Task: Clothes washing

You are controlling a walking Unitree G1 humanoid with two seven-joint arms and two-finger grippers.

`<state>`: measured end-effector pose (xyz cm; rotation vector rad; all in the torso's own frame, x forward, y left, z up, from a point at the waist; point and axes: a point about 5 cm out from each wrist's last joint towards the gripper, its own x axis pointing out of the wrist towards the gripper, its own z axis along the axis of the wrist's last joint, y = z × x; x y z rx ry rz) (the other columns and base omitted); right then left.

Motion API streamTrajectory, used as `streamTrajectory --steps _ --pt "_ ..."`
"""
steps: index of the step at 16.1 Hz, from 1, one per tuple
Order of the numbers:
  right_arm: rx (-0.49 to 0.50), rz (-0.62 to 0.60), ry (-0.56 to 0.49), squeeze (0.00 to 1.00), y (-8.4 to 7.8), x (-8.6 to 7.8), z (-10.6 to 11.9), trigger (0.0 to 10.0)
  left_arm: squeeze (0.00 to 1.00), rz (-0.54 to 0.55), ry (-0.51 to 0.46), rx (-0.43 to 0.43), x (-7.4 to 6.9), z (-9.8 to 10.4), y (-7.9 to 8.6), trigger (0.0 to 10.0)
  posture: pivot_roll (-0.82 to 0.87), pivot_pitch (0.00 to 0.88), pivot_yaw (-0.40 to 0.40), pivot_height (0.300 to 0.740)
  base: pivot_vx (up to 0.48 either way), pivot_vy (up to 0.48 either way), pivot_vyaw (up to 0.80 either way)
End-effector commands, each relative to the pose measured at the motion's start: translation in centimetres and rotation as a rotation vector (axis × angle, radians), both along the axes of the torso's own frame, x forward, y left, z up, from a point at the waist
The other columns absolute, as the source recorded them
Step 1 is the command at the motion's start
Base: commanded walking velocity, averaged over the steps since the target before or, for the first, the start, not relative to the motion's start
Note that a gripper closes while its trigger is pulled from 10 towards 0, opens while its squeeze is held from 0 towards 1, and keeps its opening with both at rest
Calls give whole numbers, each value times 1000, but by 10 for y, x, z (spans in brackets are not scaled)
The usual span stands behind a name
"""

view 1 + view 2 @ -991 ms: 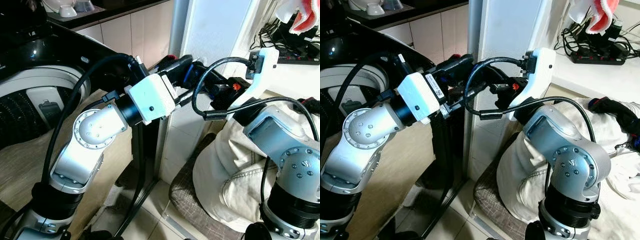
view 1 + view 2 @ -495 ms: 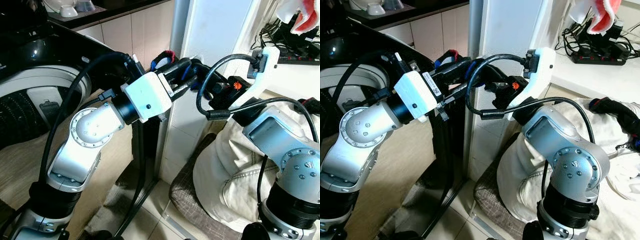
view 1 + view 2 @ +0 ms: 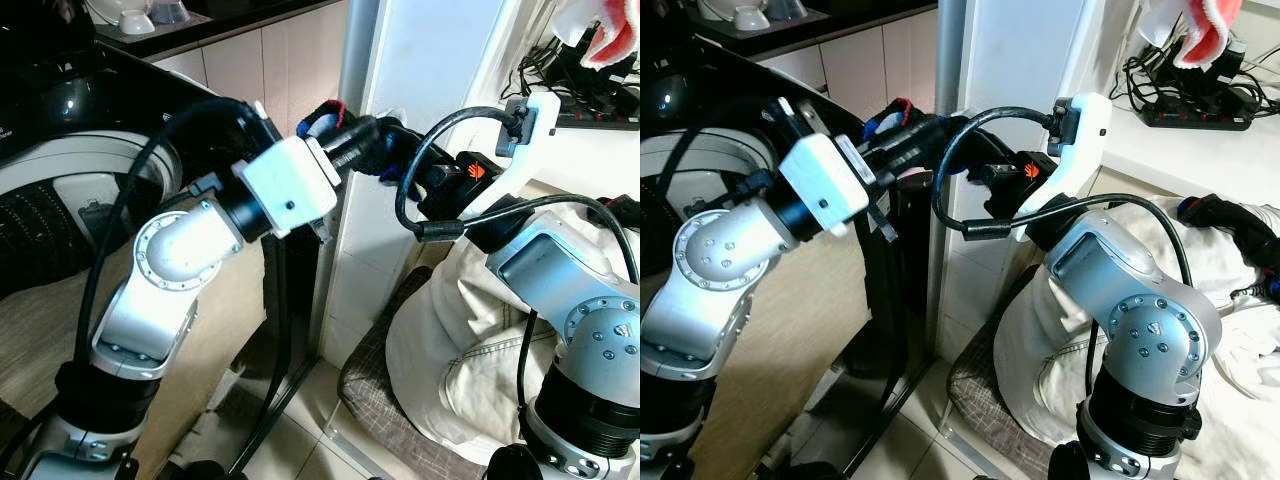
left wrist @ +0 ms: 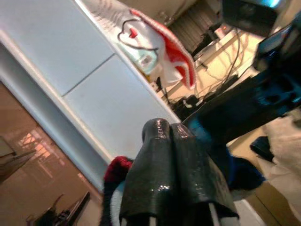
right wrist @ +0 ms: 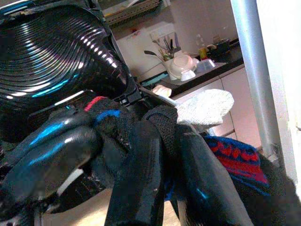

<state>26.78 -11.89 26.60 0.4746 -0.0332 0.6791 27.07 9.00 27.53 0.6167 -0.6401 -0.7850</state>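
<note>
Both arms raised, meeting mid-scene in front of the white wall panel [image 3: 440, 40].

Left gripper [image 3: 375, 135]: fingers pressed together on nothing, in front of a dark sock with red and blue banding [image 3: 322, 113].

Right gripper [image 3: 940, 140]: fingers clamped into the same sock, from the opposite side; seemingly a hand-over, though the overlap is hard to read.

Washing machine [image 3: 60, 190]: far left, door open, drum dark.

Pale clothes [image 3: 450, 340]: heaped near right, not yet loaded.

Judgement: early stage; loading mostly remains.
</note>
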Motion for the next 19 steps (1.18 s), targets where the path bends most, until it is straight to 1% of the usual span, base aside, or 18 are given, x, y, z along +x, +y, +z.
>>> streamTrajectory --steps 1,7,8,9,10,11,13,14,16,17,19 --pt "-7 4 -18 0 0 -3 3 10000 0 29 -40 2 3 7 2 0 -16 0 -48 740 0 0 0" --pt "-10 9 -20 0 0 -4 3 10000 0 54 -44 -19 5 9 5 0 -12 0 -51 740 0 0 0" --pt "-10 9 -20 0 0 -4 3 10000 0 59 -40 -43 4 10 6 0 -11 0 -51 740 0 0 0" --pt "-9 9 -21 0 1 -4 3 10000 0 67 -32 -108 3 14 7 3490 -12 0 -51 740 0 0 0" --pt "-9 7 -21 0 0 -4 3 10000 1000 29 -34 -103 0 15 5 10000 -10 0 -53 740 0 0 0" --pt "-8 6 -20 0 0 -4 4 10000 1000 -5 -32 -83 -3 14 6 10000 -11 0 -54 740 0 0 0" --pt "-3 6 -19 0 0 -3 4 10000 1000 -35 -10 -22 -5 8 11 10000 -10 1 -56 740 0 0 0" --pt "-3 5 -19 0 -1 -3 4 10000 1000 -43 -4 -14 -6 7 12 10000 -11 1 -56 740 0 0 0" --pt "-1 4 -20 0 -1 -3 5 10000 1000 -56 4 1 -7 6 12 10000 -12 0 -58 740 0 0 0" --pt "2 5 -21 0 -2 -2 5 10000 1000 -61 7 23 -8 4 13 10000 -14 0 -60 740 0 0 0" --pt "7 12 -24 0 -2 -2 7 10000 1000 -40 -20 69 -6 1 15 10000 -17 0 -60 740 0 0 0"
